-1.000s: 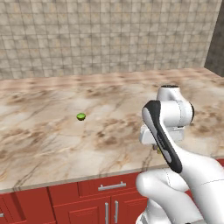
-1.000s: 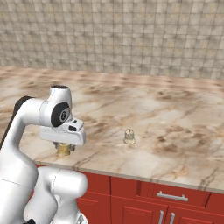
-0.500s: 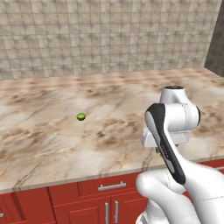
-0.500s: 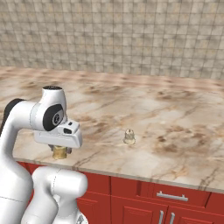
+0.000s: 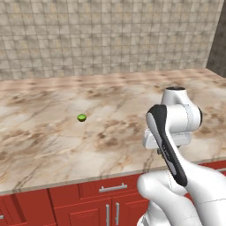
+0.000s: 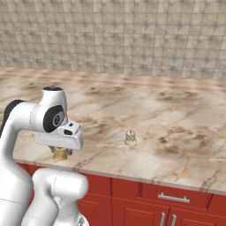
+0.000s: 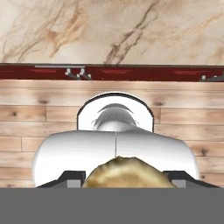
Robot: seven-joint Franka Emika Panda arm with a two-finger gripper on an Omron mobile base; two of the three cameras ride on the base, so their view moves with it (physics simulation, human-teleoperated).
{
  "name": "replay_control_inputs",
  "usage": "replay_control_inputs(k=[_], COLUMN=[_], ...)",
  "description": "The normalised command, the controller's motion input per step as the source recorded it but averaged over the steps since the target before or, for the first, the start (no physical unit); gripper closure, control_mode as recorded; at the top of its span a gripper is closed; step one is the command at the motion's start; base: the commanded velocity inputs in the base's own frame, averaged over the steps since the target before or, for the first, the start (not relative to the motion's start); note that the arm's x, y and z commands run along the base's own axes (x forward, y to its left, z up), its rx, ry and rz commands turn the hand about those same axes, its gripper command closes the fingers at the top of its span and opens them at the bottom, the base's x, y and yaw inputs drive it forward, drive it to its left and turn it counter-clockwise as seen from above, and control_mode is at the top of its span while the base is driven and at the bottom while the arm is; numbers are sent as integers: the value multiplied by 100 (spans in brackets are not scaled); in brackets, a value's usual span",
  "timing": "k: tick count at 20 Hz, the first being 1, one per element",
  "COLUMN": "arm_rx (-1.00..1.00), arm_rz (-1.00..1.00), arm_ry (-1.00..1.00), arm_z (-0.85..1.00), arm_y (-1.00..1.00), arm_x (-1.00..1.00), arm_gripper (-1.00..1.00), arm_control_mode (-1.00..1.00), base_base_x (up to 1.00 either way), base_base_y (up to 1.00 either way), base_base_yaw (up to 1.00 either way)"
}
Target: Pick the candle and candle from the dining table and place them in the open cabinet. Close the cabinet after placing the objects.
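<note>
1. Your two-finger gripper (image 6: 61,152) is clamped narrowly on the squat golden-tan cylinder candle (image 6: 60,153), lifted clear of the marbled stone dining table (image 6: 176,110), short of its front edge.
2. The pale cream candle (image 6: 129,138) stands farther along that table.

The tabletop (image 6: 176,110) is wide and mostly free. On it stand a cream candle (image 6: 129,137) near the front edge and, well apart, a small green thing (image 5: 82,117). Behind it a tiled wall (image 5: 110,39) closes the way. The pincer (image 6: 61,153) with a golden candle (image 6: 60,154) hangs short of the front edge.
</note>
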Motion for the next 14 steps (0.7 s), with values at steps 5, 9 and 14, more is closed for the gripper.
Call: replay_control_inputs(k=[5,9,14], arm_rx=[0,0,0], arm_rz=[0,0,0], arm_ry=[0,0,0], arm_z=[0,0,0], arm_y=[0,0,0], arm_x=[0,0,0], arm_gripper=[100,100,100], arm_control_mode=[100,100,100], base_base_x=[0,-1,0], base_base_y=[0,4,52], base_base_yaw=[0,6,47])
